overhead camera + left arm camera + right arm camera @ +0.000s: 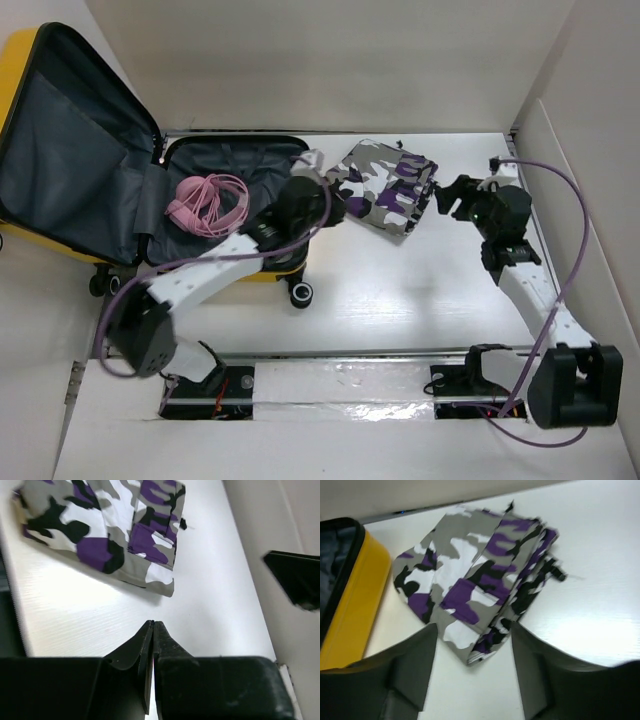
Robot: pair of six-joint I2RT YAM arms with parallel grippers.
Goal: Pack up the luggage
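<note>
The luggage (60, 130) is a yellow suitcase lying open at the left, lid raised, grey-lined base (235, 160) flat on the table. A pink looped thing (208, 203) lies in the base. A folded purple, grey, white and black camouflage cloth (385, 188) lies just right of the suitcase. My left gripper (322, 172) is shut and empty over the suitcase's right rim, short of the cloth (110, 525). My right gripper (445, 195) is open at the cloth's right side; nothing lies between its fingertips (427, 632).
Light walls box in the table at the back and the right (580, 160). The suitcase's caster wheels (300, 293) stick out toward the arm bases. The yellow shell (355, 595) shows at the left in the right wrist view. A purple cable (570, 200) loops along the right arm.
</note>
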